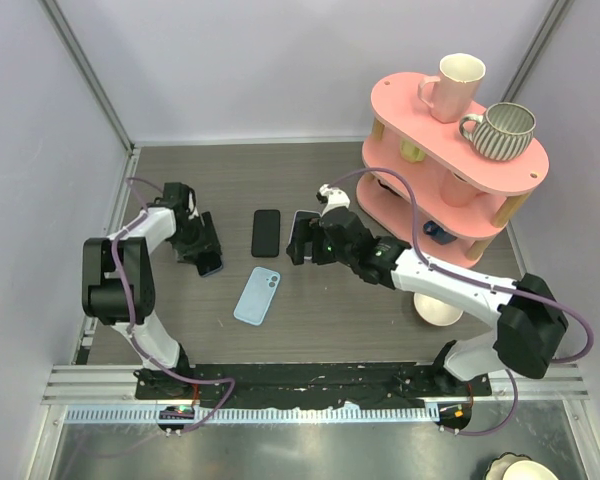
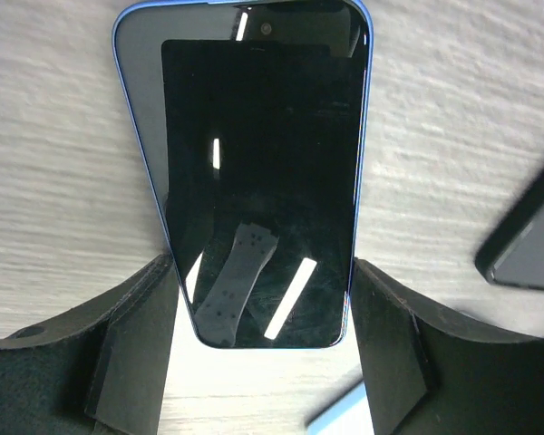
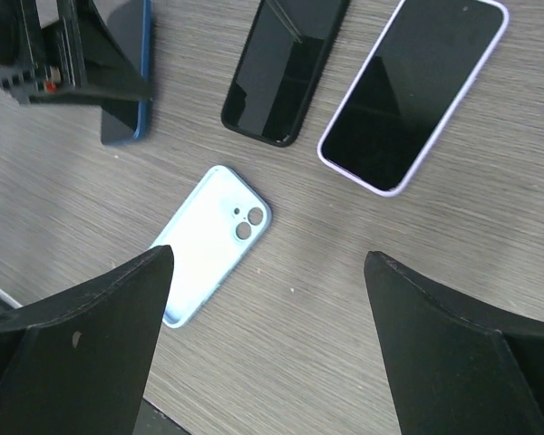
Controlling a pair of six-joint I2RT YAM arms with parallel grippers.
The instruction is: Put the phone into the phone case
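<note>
A blue-edged phone (image 2: 258, 163) with a dark screen sits between my left gripper's fingers (image 2: 140, 335). Both fingers press on its long sides near its lower end. The left gripper (image 1: 202, 250) is at the left of the table, and the phone's end (image 1: 212, 266) sticks out below it. A light blue phone case (image 1: 257, 296) lies inside up to its right, also in the right wrist view (image 3: 213, 240). My right gripper (image 1: 298, 243) is open and empty, hovering above the table (image 3: 267, 258) right of the case.
A black phone (image 1: 266, 232) and a lilac-edged phone (image 3: 412, 91) lie side by side behind the case. A pink three-tier shelf (image 1: 410, 100) with mugs stands at the back right. A white bowl (image 1: 438, 310) sits near the right arm.
</note>
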